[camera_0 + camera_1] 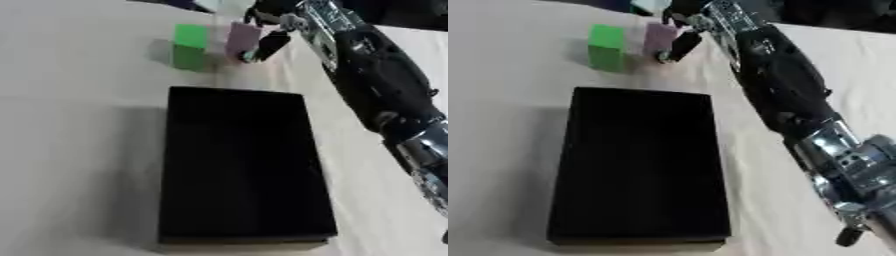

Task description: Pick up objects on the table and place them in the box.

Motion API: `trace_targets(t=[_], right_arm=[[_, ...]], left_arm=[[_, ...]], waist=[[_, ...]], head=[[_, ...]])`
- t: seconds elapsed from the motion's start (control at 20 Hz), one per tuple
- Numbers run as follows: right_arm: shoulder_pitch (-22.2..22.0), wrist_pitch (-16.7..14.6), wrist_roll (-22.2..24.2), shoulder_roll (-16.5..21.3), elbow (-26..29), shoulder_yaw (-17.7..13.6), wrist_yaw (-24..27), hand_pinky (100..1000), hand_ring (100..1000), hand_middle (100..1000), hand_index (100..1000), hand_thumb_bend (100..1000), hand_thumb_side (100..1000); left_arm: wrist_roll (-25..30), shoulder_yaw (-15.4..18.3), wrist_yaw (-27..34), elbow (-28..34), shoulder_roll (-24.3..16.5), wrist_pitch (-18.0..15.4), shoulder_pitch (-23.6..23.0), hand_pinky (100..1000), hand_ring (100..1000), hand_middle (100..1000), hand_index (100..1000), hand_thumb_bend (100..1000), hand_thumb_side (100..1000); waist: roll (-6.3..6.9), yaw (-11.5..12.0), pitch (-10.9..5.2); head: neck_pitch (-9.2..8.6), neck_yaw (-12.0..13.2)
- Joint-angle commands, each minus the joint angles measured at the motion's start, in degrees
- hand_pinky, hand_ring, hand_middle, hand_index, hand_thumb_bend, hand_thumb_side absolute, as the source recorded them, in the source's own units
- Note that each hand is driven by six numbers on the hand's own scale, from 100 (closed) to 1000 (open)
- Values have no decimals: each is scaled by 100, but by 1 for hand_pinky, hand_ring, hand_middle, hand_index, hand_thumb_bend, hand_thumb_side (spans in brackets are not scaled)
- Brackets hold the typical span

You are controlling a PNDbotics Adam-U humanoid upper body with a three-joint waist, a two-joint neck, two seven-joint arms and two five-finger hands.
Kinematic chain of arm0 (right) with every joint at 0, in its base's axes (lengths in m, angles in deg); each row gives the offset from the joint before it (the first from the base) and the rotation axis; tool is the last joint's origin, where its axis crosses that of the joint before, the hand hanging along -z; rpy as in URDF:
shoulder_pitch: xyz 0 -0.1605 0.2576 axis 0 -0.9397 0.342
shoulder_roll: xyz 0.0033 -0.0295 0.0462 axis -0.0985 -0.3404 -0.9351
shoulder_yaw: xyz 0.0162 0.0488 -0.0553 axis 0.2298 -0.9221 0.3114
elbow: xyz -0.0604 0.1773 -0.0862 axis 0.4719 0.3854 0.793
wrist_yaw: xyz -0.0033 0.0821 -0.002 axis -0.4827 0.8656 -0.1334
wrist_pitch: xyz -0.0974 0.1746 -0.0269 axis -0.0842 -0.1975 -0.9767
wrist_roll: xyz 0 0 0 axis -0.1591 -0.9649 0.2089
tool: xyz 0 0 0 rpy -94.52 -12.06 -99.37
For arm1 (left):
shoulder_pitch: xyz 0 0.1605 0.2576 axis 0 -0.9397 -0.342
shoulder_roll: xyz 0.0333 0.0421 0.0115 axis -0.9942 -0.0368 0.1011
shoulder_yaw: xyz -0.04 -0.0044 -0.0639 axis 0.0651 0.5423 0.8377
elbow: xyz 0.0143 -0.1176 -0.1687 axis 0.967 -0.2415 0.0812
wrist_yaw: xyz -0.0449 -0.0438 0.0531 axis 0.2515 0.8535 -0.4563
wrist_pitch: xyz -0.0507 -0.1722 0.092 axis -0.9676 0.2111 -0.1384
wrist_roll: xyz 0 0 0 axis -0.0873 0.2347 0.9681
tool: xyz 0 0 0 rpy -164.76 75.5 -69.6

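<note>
Left eye view: my right arm [376, 85] reaches in from the right side toward the far end of the table [70, 125]. My right hand [271, 42] has its fingers curled round a pink block [242, 39]. A green block [190, 47] stands upright just beside it, on the left. The black box [241, 165] lies nearer to me, open side up.

Right eye view: the same arrangement. The pink block sits apart from the box, beyond its far edge. My left hand shows in neither view.
</note>
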Motion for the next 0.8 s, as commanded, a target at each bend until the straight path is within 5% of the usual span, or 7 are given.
trace_targets(t=[0.05,0.15,0.8], right_arm=[[77,18,-264,47,-33,-32,-21,663,627,403,639,156,640],[84,25,-358,33,-42,-35,75,668,631,412,635,100,631],[184,241,-237,178,454,43,1164,698,629,423,650,100,587]], left_arm=[[29,70,-21,97,-72,-11,70,780,776,816,820,167,1000],[39,69,-18,97,-72,-10,69,779,775,815,819,167,1000],[103,96,15,97,-97,22,44,780,781,815,818,168,1000]], waist=[[64,1,-105],[64,-3,-105],[97,-177,-325]], head=[[-22,-16],[-6,-16],[98,47]])
